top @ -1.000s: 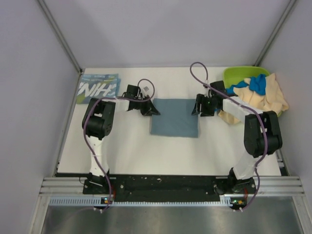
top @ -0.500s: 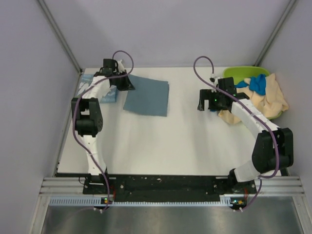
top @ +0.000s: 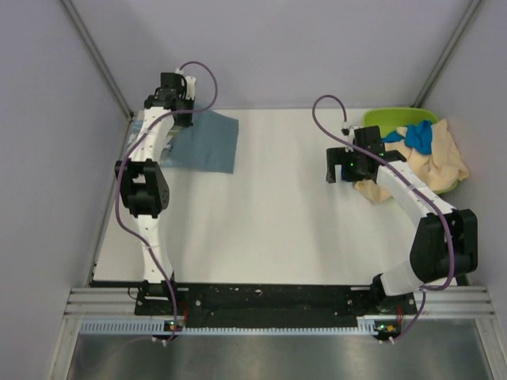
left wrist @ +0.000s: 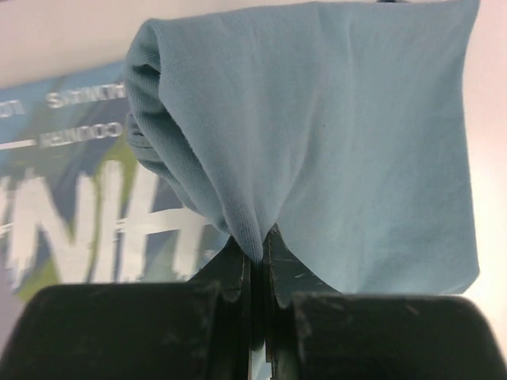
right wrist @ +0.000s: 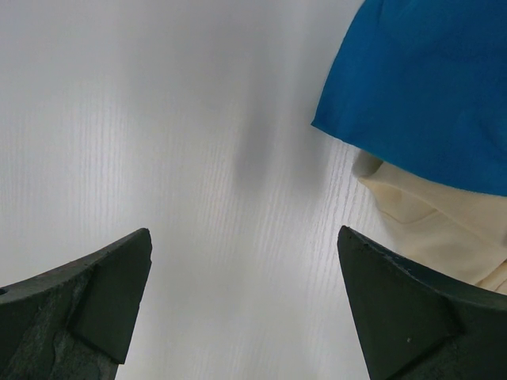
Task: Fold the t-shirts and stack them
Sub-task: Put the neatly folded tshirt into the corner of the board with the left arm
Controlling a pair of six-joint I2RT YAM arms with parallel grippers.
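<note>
Since half a second ago: left gripper (left wrist: 255, 247) swung folded slate-blue shirt (left wrist: 333, 134) leftward. Fingers clamped on its edge, cloth draping beyond tips over folded teal shirt (left wrist: 71, 214). Right gripper (right wrist: 242, 237) fingers apart, empty. Bright blue shirt (right wrist: 428, 87) and cream shirt (right wrist: 432, 229) ahead-right, unfolded. Judged: roughly halfway, release pending.

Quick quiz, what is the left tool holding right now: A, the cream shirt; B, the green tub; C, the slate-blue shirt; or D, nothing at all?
C: in the left wrist view the left tool is shut on a bunched fold of the slate-blue shirt, with the teal shirt and its white letters showing behind it.
</note>
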